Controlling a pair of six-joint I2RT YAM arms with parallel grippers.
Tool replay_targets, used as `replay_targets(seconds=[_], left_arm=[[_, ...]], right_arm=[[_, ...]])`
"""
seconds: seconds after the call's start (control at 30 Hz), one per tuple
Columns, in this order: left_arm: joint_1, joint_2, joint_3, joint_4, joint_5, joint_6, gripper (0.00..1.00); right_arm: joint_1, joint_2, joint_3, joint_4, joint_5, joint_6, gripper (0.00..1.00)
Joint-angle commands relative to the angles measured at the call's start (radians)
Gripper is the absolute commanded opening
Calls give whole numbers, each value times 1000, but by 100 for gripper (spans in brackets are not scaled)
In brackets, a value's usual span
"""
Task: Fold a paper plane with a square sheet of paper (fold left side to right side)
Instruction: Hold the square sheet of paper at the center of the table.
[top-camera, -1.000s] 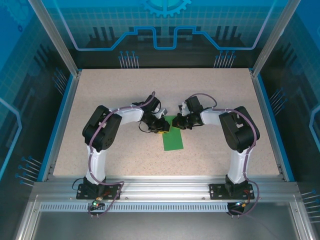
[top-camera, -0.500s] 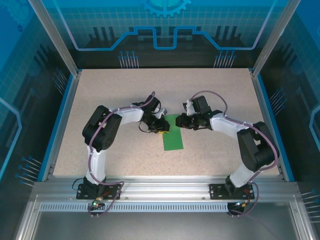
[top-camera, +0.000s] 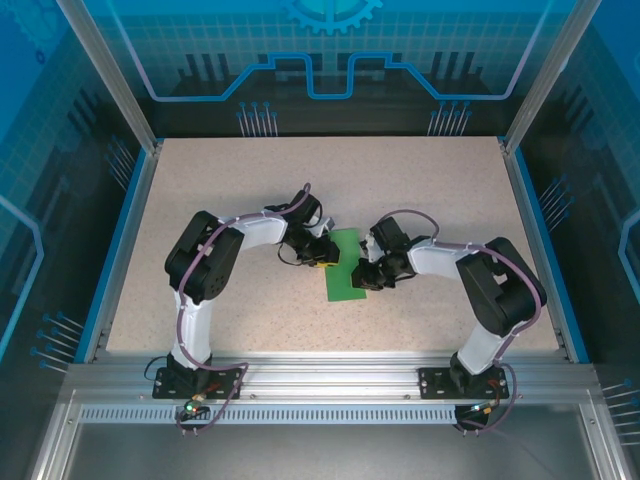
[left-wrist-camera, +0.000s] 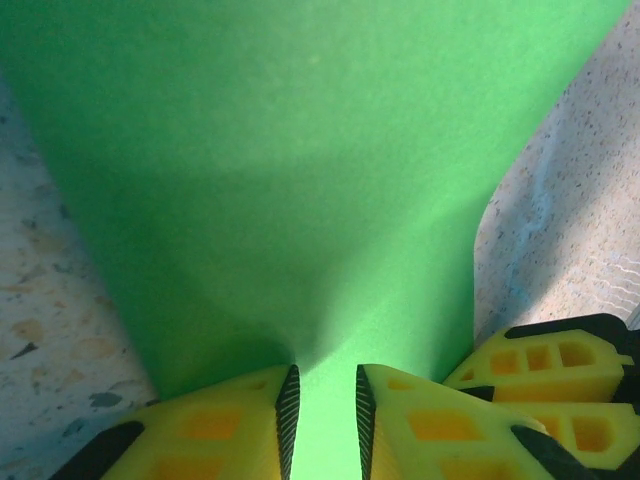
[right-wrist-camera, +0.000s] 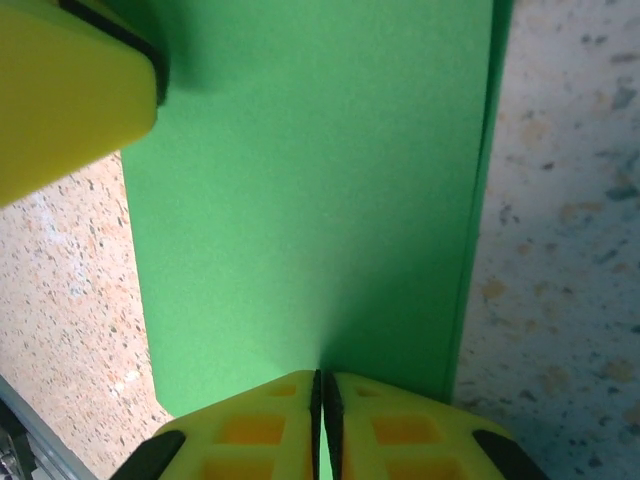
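Note:
The square sheet of paper (top-camera: 347, 272) lies on the table as a narrow green rectangle, folded over; a layered edge runs down its right side in the right wrist view (right-wrist-camera: 478, 200). My left gripper (top-camera: 326, 254) sits at the strip's upper left edge, its jaws a small gap apart over the green surface (left-wrist-camera: 300, 180), gripping nothing (left-wrist-camera: 322, 390). My right gripper (top-camera: 367, 279) is at the strip's lower right edge, jaws shut together with the tips down on the paper (right-wrist-camera: 322, 385). A yellow finger of the left gripper (right-wrist-camera: 70, 90) shows at the paper's left edge.
The speckled beige table (top-camera: 250, 190) is bounded by blue rails and metal posts at the sides and an aluminium frame at the near edge. Both arms bend inward over the middle of the table. A yellow finger (left-wrist-camera: 545, 370) shows beside my left jaws.
The right gripper has moved from the paper's upper right corner down along its right edge toward the near end. The left gripper and the paper have stayed put.

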Motion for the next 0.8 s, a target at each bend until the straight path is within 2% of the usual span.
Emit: replay_targets(seconds=[0.0, 0.27, 0.77], left_arm=[[-11, -2, 23, -41, -26, -9, 26], [-9, -17, 58, -23, -7, 11, 24], [16, 37, 17, 78, -47, 49, 16]], right_arm=[[12, 35, 6, -92, 47, -14, 15], [12, 50, 12, -122, 71, -26, 10], [5, 56, 14, -151, 96, -41, 9]])
